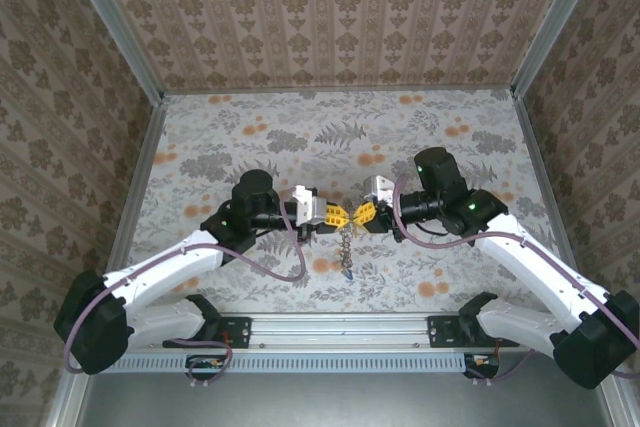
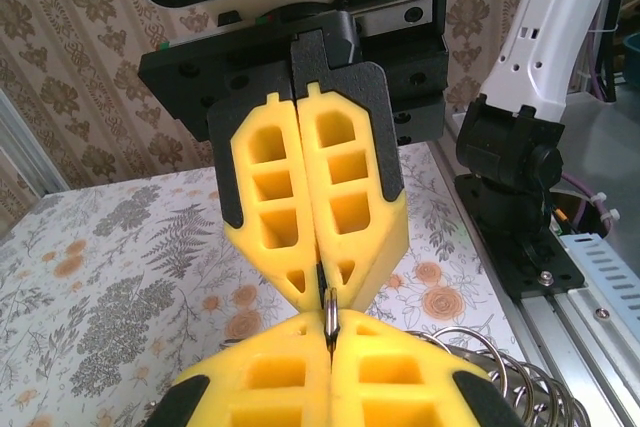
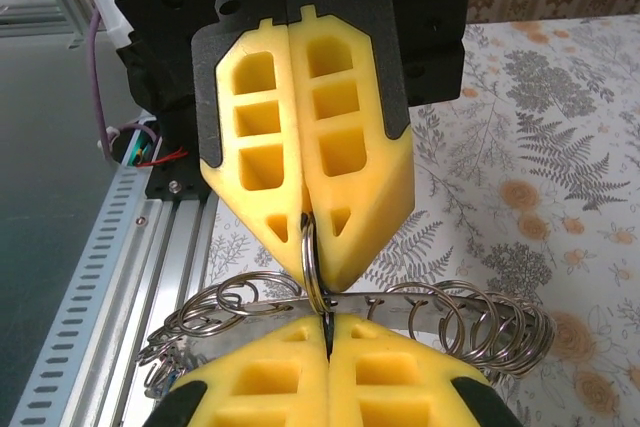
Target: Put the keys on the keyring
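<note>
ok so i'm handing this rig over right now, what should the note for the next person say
Left claw: shut, pinching one ring of the keyring.
Right claw: shut on what looks like the same ring, tip to tip with the left claw, above the table.
Keyring: a chain of wire rings hanging below the two claws.
Keys: what looks like the blue key sits at the chain's lower end; the other two are too small to make out.
Done: the ring is gripped from both sides.
Left: check which keys are on, then thread the rest.
</note>
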